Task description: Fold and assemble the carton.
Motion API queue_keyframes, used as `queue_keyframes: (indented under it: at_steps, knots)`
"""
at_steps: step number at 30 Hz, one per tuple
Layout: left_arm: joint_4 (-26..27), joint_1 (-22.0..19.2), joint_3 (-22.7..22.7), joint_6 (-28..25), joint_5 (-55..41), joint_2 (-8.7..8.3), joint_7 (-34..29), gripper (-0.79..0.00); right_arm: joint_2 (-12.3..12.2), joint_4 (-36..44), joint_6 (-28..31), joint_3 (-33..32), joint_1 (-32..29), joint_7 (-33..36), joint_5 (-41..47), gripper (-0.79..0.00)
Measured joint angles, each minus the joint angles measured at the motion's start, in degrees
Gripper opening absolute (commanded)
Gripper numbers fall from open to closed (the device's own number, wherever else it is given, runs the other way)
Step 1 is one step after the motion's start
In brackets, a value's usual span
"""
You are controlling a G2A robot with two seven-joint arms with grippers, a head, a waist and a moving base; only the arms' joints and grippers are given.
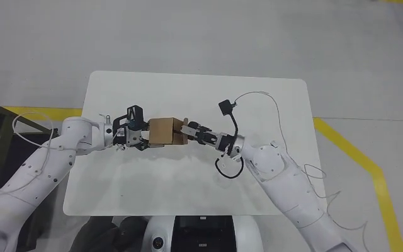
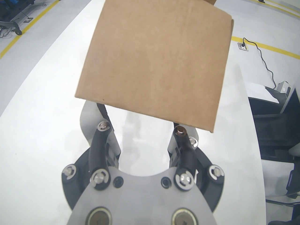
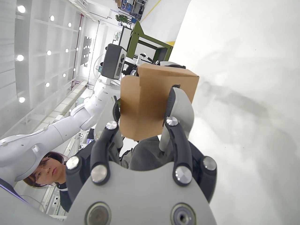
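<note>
Part open around flap at right end of carton (image 1: 165,131) with right gripper (image 3: 144,98), above middle of table (image 1: 189,183). Left gripper holds left end. Likely light, thin, crushable: pinch along folds, gently.

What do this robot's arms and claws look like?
The left arm and right arm are glossy white rounded segments with thin cables looping alongside. The left claw and right claw each have a grey metal plate, black link bars and silver bolts.

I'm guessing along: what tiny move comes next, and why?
Probably swing the right gripper to fold the flap shut. It is part open around that flap, which sticks out open, while the left gripper is at the other end of the carton.
</note>
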State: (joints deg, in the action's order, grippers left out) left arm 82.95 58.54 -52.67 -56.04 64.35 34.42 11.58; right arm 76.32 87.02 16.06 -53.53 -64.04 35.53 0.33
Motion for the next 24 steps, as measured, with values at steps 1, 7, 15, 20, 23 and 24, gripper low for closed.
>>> queue_keyframes:
  at_steps: [1,7,15,20,23,24]
  knots:
    - [0.05,0.10,-0.19,-0.13,-0.03,0.02,-0.01,-0.536,0.03,0.09,0.19,0.10,-0.06,0.06,0.30,-0.434]
    - [0.39,0.87,-1.29,-0.20,0.04,0.26,-0.44,-0.536,0.12,-0.12,-0.23,0.32,0.24,-0.72,-0.69,-0.563]
    - [0.67,1.77,-2.72,-0.32,0.02,0.53,-0.81,-0.536,0.12,1.28,-3.15,0.55,-0.10,-3.53,-5.19,-0.551]
    - [0.92,2.38,-3.57,-0.55,-0.04,0.73,-0.71,-0.539,0.10,1.80,-3.96,0.33,-0.42,-4.29,-5.96,-0.563]
    - [0.90,2.71,-4.15,-0.75,-0.33,0.85,-0.38,-0.539,0.09,1.95,-4.30,0.12,-0.66,-5.04,-6.47,-0.594]
    - [0.88,2.81,-4.33,-0.83,-0.42,0.88,-0.28,-0.539,0.09,1.99,-4.42,0.09,-0.72,-5.19,-6.58,-0.606]
